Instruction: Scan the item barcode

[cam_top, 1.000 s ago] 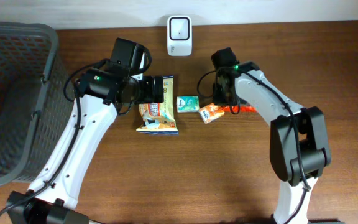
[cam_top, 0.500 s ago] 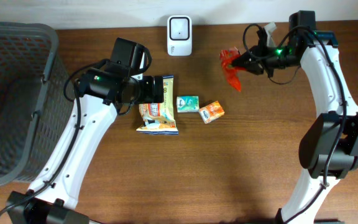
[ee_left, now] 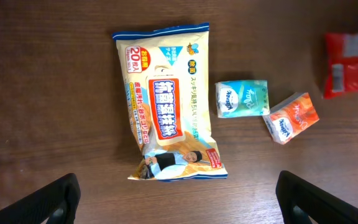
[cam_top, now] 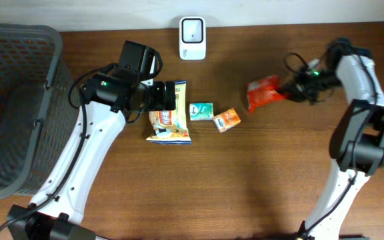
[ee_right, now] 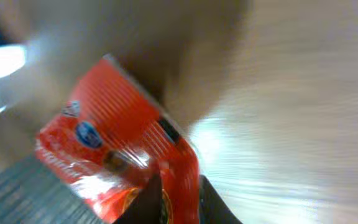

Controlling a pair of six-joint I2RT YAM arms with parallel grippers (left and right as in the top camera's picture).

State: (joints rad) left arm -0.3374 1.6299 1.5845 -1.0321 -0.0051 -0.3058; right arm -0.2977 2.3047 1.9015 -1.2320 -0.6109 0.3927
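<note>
A red packet (cam_top: pixel 264 93) hangs right of the table's middle, pinched at its right edge by my right gripper (cam_top: pixel 291 89). In the right wrist view, blurred by motion, the packet (ee_right: pixel 110 149) fills the lower left and its edge sits between the two dark fingers of the gripper (ee_right: pixel 179 196). The white scanner (cam_top: pixel 192 29) stands at the back centre, well left of the packet. My left gripper (cam_top: pixel 169 95) hovers open over a pack of wet wipes (ee_left: pixel 166 106), with nothing between its fingers (ee_left: pixel 42 202).
A teal tissue pack (cam_top: pixel 201 111) and an orange tissue pack (cam_top: pixel 226 119) lie beside the wipes (cam_top: pixel 169 121). A grey mesh basket (cam_top: pixel 12 107) fills the left side. The red packet's edge (ee_left: pixel 351 62) shows in the left wrist view.
My right arm lifted the red packet from beside the orange pack, swung it up to the right of the scanner, then carried it lower and further right. The left arm has not moved.
</note>
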